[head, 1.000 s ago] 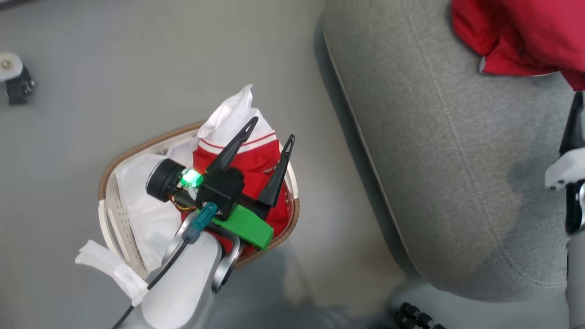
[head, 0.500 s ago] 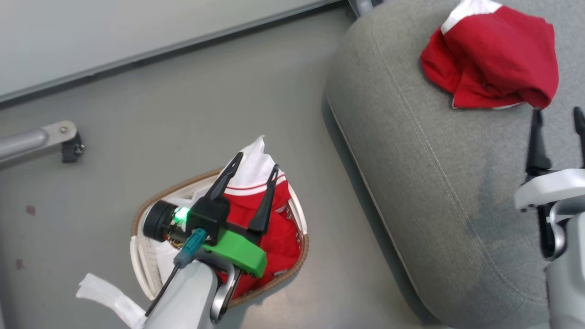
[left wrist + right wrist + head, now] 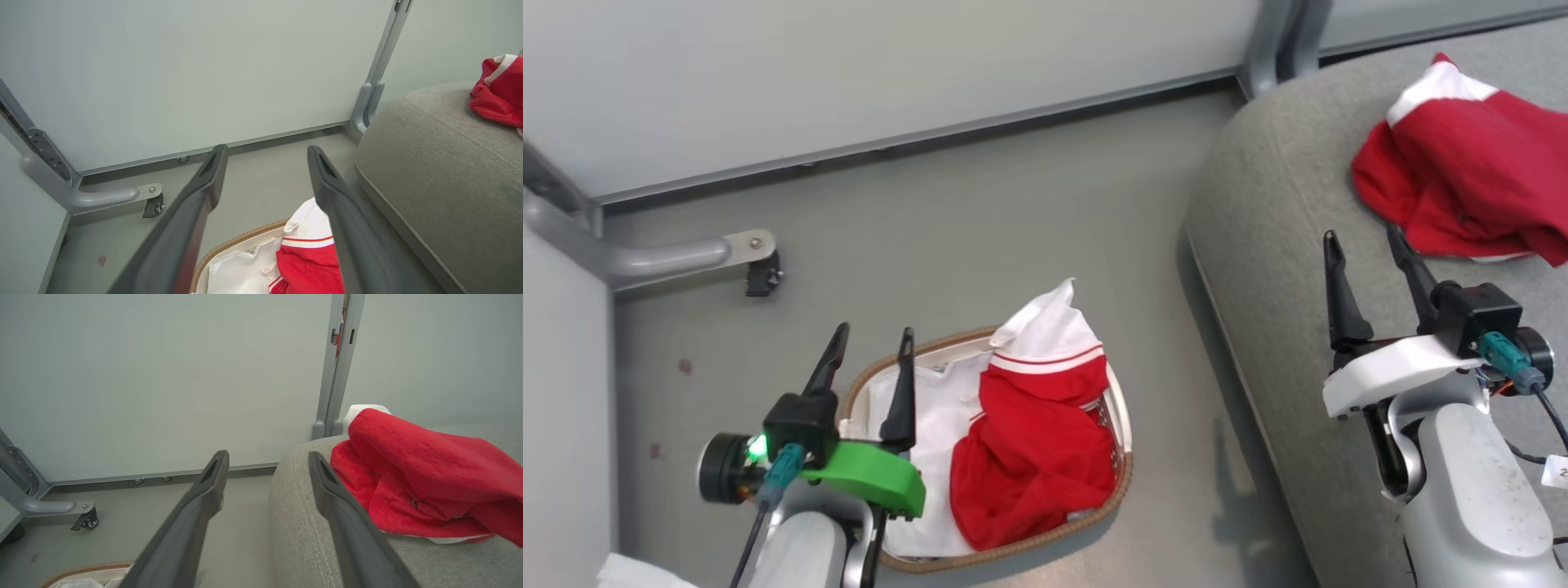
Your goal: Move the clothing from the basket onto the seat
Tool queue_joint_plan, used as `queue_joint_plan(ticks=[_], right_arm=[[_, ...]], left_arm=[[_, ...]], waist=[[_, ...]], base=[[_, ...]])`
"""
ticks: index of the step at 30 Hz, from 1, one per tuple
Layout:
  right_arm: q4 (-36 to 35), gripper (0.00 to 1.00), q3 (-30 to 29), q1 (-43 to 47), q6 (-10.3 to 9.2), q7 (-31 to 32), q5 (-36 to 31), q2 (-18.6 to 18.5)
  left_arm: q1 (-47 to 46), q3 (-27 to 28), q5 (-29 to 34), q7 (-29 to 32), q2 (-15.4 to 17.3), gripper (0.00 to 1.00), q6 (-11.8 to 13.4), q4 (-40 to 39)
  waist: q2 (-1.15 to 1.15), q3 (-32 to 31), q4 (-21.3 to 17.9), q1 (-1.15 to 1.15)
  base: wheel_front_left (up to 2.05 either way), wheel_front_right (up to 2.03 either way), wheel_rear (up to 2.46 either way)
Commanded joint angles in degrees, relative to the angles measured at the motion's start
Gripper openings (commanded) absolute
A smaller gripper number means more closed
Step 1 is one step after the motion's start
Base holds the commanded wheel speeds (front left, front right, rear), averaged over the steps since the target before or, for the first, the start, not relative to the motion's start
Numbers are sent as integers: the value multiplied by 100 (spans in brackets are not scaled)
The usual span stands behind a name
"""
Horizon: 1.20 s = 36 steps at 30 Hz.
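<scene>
One red garment with a white striped panel [image 3: 1033, 457] lies bunched in the right half of the basket [image 3: 1125, 482] on the floor. A second red garment [image 3: 1462, 188] rests on the grey seat [image 3: 1274, 245] at the right. My left gripper [image 3: 874, 331] is open and empty above the basket's left end, clear of the cloth. In the left wrist view its fingers [image 3: 266, 149] frame the floor, with the garment [image 3: 310, 265] below them. My right gripper [image 3: 1363, 235] is open and empty over the seat, just short of the second garment [image 3: 408, 469].
A white liner [image 3: 931, 416] covers the basket's left half. A grey metal leg with a castor [image 3: 760, 273] stands on the floor at the left by the wall panel. A grey post [image 3: 1270, 41] rises behind the seat's corner. Bare floor lies between basket and seat.
The head camera has swung, shifting the whole picture. Relative to the basket, my left gripper has gone from over the red garment to the left end. My right gripper has come fully into view.
</scene>
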Motion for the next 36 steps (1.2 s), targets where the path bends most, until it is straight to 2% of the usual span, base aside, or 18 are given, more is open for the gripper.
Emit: queue_joint_plan(ticks=[1, 11, 20, 30, 36], right_arm=[[15, 100, 27, 103, -6, -12, 36, 8], [69, 100, 240, 340, -6, -11, 100, 82], [218, 100, 376, 747, -6, -11, 243, 91], [296, 100, 415, 1052, -6, -11, 352, 91], [217, 100, 391, 907, -6, -11, 308, 91]], left_arm=[[146, 106, 30, 3, 4, 100, 51, 22], [581, 715, 127, 3, -1, 100, 116, 63], [1110, 940, 0, 3, -1, 100, 10, -104], [1512, 875, -172, 3, -1, 100, 9, -133], [1319, 737, -289, 3, 0, 100, -74, -65]], waist=[[0, -244, 272, 0], [0, -501, 515, 0], [0, -832, 445, 0], [0, -984, 357, 0], [0, -836, 337, 0]], base=[[0, 0, 0], [0, 0, 0], [0, 0, 0], [0, 0, 0], [0, 0, 0]])
